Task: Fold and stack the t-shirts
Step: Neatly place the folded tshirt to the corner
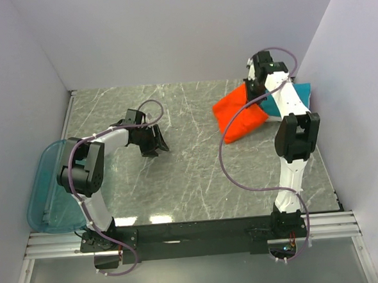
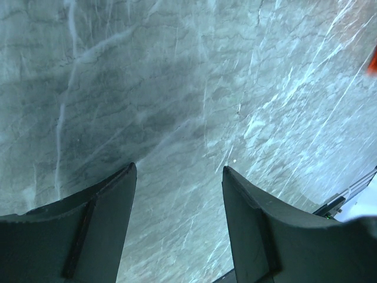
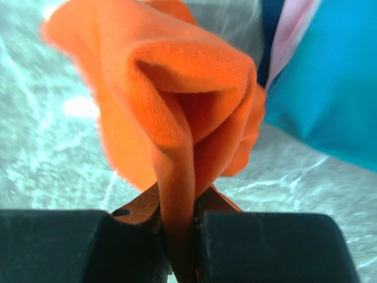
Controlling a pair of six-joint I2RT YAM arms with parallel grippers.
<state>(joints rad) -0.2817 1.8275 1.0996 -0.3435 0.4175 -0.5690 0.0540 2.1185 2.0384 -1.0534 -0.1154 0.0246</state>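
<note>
The orange-red t-shirt [image 1: 235,116] hangs bunched over the back right of the table. My right gripper [image 1: 256,89] is shut on a fold of it, and the cloth [image 3: 188,112] bulges out between the jaws. A teal folded shirt [image 1: 298,95] lies behind the right arm, with a pink edge [image 3: 294,23] showing beside the teal [image 3: 330,88] in the right wrist view. My left gripper [image 1: 156,147] is open and empty over bare table [image 2: 177,118] at centre left, far from the shirts.
A translucent blue-green plastic bin [image 1: 47,188] sits at the left edge of the marble table [image 1: 197,173]. White walls close in the back and both sides. The right arm's cable loops over the table near the orange shirt.
</note>
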